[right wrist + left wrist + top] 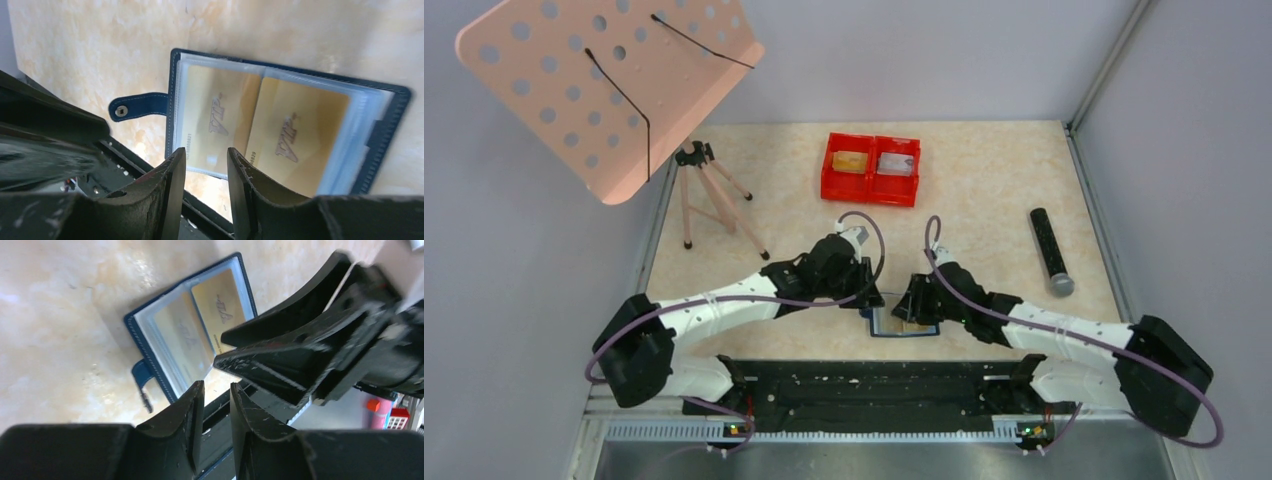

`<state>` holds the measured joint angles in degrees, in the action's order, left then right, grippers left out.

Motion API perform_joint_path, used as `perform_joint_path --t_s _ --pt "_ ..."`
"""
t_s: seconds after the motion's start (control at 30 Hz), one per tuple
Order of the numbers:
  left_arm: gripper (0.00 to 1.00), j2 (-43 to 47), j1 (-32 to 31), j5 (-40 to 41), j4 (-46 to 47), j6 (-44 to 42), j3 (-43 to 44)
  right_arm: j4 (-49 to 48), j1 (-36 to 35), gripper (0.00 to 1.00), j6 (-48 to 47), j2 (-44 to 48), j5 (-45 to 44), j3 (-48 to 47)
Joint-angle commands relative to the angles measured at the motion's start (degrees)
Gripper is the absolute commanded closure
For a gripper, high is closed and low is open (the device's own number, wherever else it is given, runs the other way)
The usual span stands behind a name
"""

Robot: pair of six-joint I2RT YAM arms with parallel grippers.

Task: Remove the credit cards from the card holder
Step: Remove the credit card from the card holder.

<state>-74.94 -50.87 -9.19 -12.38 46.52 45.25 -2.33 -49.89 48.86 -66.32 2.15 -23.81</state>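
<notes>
At the bench's near edge, both barely parted and empty: left gripper [216, 387] should pin the open navy bifold card holder [360, 115], right gripper [206, 152] pinch the gold plastic credit cards [300, 135].

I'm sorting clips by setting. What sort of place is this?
Likely a robot lab test cell: plain grey walls box in a beige marbled tabletop, and a pink perforated board hangs above a small tripod.

Navy card holder [384, 140] with pale stitching; gold credit cards [295, 132] lettered darker; cream-and-tan marbled counter [100, 50]; bright red tray [871, 168].
</notes>
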Motion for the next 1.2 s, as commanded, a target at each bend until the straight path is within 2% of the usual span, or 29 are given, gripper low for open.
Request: perform_joint_path --t_s 0.0,0.2,0.4,0.63,1.0,1.17 --pt "0.71 -3.6 -1.9 -2.0 6.2 1.6 2.0 7.8 3.6 0.63 -2.9 7.6 -3.6 -2.3" --pt "0.74 -9.6 -2.4 -5.1 13.3 3.6 1.2 11.6 6.8 0.63 -4.0 12.6 -3.1 -0.6" --pt "0.66 -13.6 -2.4 -5.2 20.2 3.4 -0.3 10.0 7.5 0.66 -3.2 14.5 -5.4 2.9" --pt "0.65 -18.3 -2.4 -5.4 26.6 4.5 -2.7 8.6 8.3 0.66 -4.2 12.4 -4.9 4.0" --pt "0.66 -21.9 -2.4 -3.8 28.9 4.5 -4.6 4.2 8.9 0.66 -3.9 10.1 -3.5 7.2" --pt "0.66 -22.3 -2.4 -4.5 30.0 4.6 -5.0 0.6 9.1 0.71 -2.7 8.4 -2.4 9.5"
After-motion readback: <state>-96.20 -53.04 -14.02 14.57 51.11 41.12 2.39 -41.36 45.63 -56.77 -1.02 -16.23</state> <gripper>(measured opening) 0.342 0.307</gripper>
